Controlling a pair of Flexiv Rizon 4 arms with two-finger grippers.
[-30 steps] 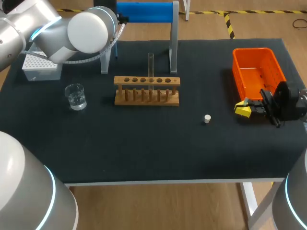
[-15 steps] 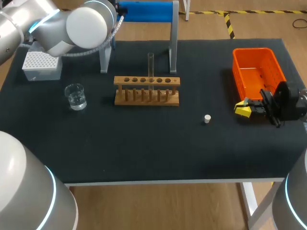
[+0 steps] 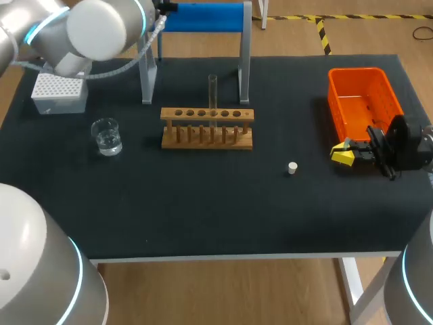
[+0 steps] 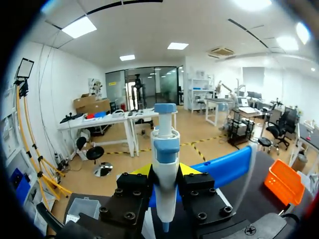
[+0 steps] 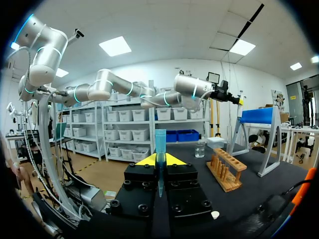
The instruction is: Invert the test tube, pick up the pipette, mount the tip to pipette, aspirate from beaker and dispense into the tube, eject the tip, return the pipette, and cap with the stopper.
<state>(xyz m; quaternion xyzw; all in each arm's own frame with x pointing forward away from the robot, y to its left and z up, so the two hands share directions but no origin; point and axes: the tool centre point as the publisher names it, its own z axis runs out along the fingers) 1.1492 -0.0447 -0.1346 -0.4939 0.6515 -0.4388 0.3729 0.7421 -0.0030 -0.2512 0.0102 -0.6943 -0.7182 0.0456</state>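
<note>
The left arm (image 3: 101,27) is up over the far left corner of the worktop (image 3: 203,203). Its wrist view shows the left jaws clamped on the white and blue pipette (image 4: 165,164), one finger on either side of the barrel, plunger end pointing away from the wrist. From above I can't make out those jaws.

The right arm (image 3: 406,145) sits low at the right side. The right jaws, yellow tips showing, are just beside the near corner of the orange bin (image 3: 362,71). They grip a slim blue pipette tip (image 5: 160,154), pinched between both fingers.

The test tube (image 3: 212,95) stands upright in one of the middle holes of the wooden rack (image 3: 207,139), at mid-worktop. The small white stopper (image 3: 292,168) lies alone on the dark surface between the rack and the right jaws, touching neither. To the left of the rack is the glass beaker (image 3: 107,135) with clear liquid, and behind it the white tip box (image 3: 57,93). A stand with a blue top (image 3: 203,17) rises behind the rack.
</note>
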